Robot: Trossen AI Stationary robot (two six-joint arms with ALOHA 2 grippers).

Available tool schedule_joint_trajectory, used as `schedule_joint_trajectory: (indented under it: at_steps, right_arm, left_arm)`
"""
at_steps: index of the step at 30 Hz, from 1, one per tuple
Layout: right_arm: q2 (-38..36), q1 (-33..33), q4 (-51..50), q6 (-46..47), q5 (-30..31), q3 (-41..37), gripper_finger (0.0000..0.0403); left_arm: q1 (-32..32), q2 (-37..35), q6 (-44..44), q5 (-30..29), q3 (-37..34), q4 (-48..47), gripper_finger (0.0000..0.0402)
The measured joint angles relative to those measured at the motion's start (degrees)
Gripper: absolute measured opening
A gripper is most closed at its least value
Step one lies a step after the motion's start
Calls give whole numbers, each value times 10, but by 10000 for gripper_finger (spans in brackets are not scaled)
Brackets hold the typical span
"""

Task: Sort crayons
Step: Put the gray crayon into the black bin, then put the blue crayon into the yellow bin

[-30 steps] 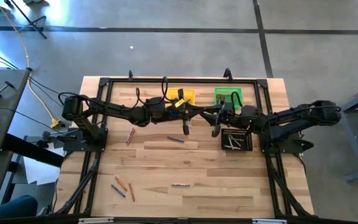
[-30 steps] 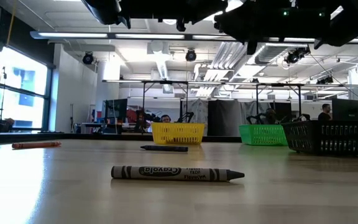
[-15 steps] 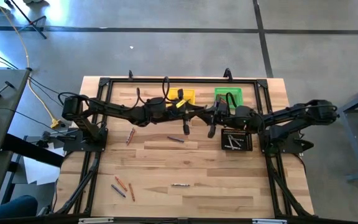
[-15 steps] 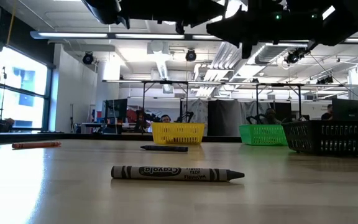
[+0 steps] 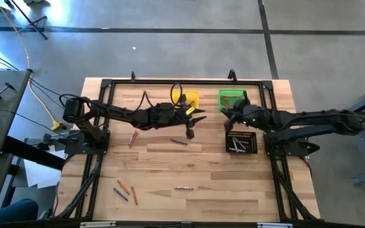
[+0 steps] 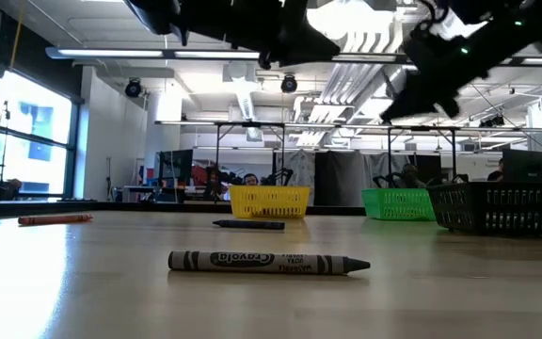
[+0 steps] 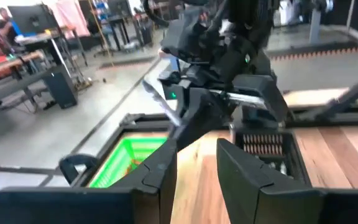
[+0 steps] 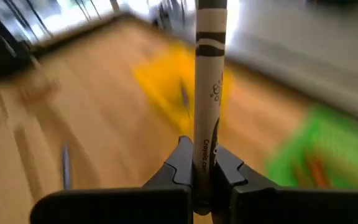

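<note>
My right gripper (image 5: 224, 109) hovers near the green bin (image 5: 233, 98), shut on a pale grey crayon (image 8: 207, 81) that sticks out forward between its fingers. My left gripper (image 5: 200, 116) hangs beside the yellow bin (image 5: 189, 99), open and empty (image 7: 196, 177), facing the right gripper. From the left wrist view the crayon (image 7: 159, 98) shows as a pale stick. Loose crayons lie flat on the table: an orange one (image 5: 132, 139), a dark one (image 5: 179, 142), a grey one (image 5: 184, 188) and a few at the near left (image 5: 124, 190). My right gripper pinches the grey crayon's lower end (image 8: 204, 163) between its two fingers. The crayon lies along the fingers and sticks out well past their tips. It is lifted clear of the table.
The black ribbed tray (image 5: 241, 142) with several sticks in it stands near the right arm. A black frame (image 5: 170, 82) runs round the table's edges. In the low view the grey crayon (image 6: 266, 263) lies closest, with the bins (image 6: 269, 201) behind it.
My right gripper has drawn away from my left gripper, going down and toward the far edge by the green bin, with its arm stretching out straighter. The crayon goes with it. My left arm has stayed near the yellow bin.
</note>
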Motion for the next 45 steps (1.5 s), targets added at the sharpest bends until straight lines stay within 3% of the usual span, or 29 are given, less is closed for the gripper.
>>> schedule_joint_trajectory:
  at_steps: [8, 18, 29, 35, 45]
  right_arm:
    - [-4, 92, -269, 278, -21, -1, 4]
    - [29, 183, -296, 425, -49, -1, 4]
    - [42, 205, -294, 448, -155, -1, 64]
    - [42, 201, -294, 429, -156, -1, 79]
    - [42, 196, -285, 351, -84, 23, 78]
  left_arm:
    - [0, 0, -24, -1, 0, -19, 95]
    - [0, 0, -19, -2, 0, -25, 95]
    - [0, 0, -14, -2, 0, -42, 95]
    - [1, 0, -14, -2, 0, -63, 95]
    - [1, 0, -83, 3, -1, -397, 95]
